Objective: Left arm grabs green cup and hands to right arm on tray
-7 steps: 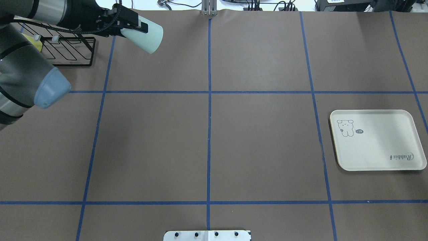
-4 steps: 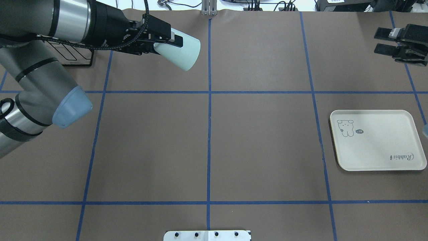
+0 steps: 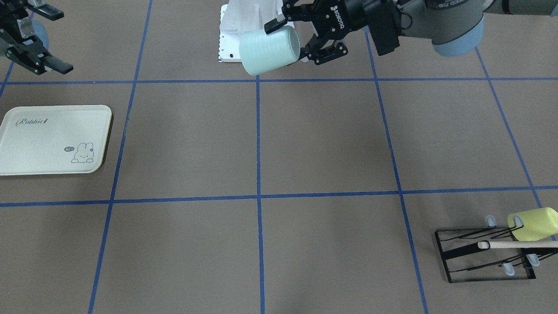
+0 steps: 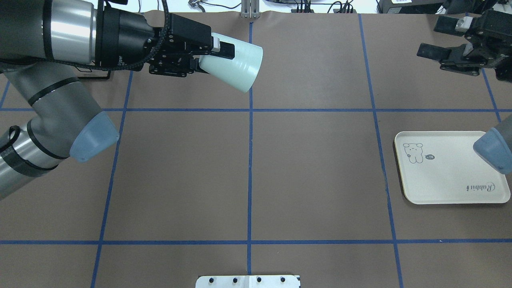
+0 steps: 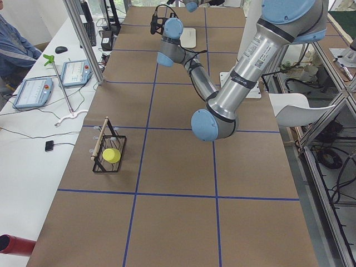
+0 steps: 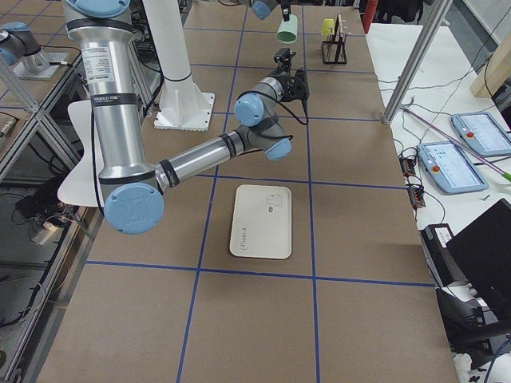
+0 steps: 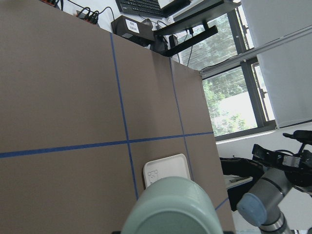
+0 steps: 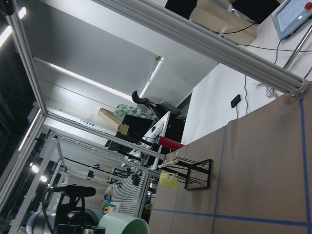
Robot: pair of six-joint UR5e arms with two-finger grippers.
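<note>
Closest to the robot, a white base plate [image 4: 248,281] sits at the near edge of the brown table [image 4: 312,168]. The table is marked into squares by blue tape lines [image 4: 250,160]. A bit farther out, on the right, the cream tray [image 4: 440,180] lies flat, with a little bunny and the word "Rabbit" drawn on it. The right arm [image 4: 496,152] has a blue elbow cap that covers the tray's right edge in the view from above. On the left, the left arm [image 4: 56,104] bends and reaches toward the middle. Farther still, the left gripper [image 4: 218,60] is pinching the green cup [image 4: 236,66] near its small end, and one finger lies along the top of it. The cup is up in the air, tipped on its side, with its wide end pointing right toward the other arm. From above, that wide end reaches the middle blue line. The cup is well apart from the tray. Far on the right, the right gripper [image 4: 430,36] is in the air with its two fingers spread wide, pointing left toward the cup. At the far left corner stands a black wire rack [image 3: 484,253] — a yellow-green cup [image 3: 532,224] rests on it, and a wooden stick [image 3: 518,244] lies across it. Past the far edge is a white desk [image 5: 33,139] with two tablets [image 5: 34,92] on it.
</note>
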